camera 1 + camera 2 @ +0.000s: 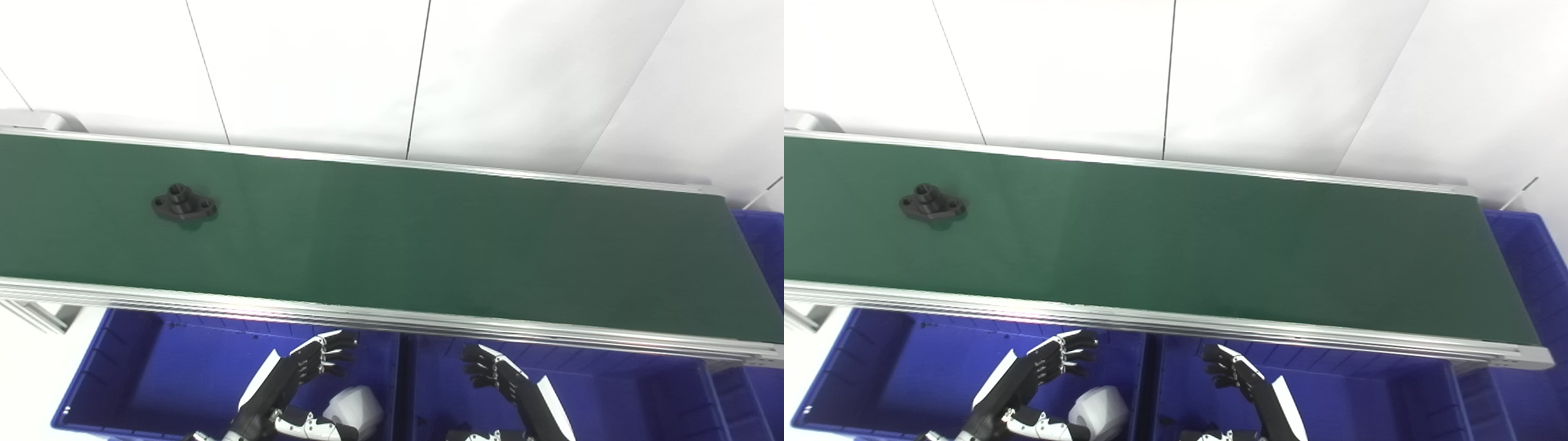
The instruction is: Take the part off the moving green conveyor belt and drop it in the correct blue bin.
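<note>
One black part (184,205) near the belt's (429,245) left end looks rigid, light; grip its raised hub. Left robot hand (318,358) and right robot hand (490,367) are spread, empty.

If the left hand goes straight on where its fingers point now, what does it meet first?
Probably the conveyor's metal rail. The left hand points up and right, below the rail and above a blue bin; depth is unclear.

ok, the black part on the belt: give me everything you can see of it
The part is a small, matte black piece, plastic or metal by the look: a flat oval flange with a hole at each end and a short round hub standing up in the middle. It sits flange-down on the green belt, far to the left, nearer the back rail. Only the belt touches it; both hands are away.
</note>
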Tool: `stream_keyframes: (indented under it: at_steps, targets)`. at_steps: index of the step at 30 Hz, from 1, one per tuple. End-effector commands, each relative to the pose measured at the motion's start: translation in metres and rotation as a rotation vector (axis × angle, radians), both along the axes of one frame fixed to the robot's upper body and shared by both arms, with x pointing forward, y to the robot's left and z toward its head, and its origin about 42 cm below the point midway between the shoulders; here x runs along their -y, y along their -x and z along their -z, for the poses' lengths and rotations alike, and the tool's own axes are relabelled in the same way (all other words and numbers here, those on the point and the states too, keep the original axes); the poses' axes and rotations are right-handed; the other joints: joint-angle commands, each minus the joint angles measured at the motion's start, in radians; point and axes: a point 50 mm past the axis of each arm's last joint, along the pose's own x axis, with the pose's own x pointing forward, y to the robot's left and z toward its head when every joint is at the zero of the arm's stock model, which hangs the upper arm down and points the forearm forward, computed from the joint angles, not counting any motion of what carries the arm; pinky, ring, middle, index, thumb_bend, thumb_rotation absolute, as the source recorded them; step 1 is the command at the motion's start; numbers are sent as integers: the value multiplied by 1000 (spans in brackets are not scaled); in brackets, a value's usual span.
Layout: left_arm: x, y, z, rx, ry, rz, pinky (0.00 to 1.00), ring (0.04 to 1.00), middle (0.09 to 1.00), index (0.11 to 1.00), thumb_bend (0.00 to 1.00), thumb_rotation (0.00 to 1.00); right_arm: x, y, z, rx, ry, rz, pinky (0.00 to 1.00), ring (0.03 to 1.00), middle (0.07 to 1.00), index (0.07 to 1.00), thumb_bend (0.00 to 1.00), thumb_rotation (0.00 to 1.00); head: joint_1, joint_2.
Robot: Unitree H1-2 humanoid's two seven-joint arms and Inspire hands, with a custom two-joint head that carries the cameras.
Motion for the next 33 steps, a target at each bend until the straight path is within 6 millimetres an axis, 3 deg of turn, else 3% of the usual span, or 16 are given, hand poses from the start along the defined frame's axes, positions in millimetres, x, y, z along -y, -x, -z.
stream_keyframes:
  at_steps: [1, 33]
  targets:
    - [0, -3, -8, 54, 17, 3, 668, 765, 815, 805, 848, 146, 1, -3, -8, 68, -6, -4, 726, 766, 797, 810, 819, 153, -1, -4]
    - [-1, -9, -6, 54, 14, -1, 662, 750, 802, 793, 847, 133, 0, -5, -9, 58, -22, 7, 729, 769, 790, 806, 809, 155, -12, 8]
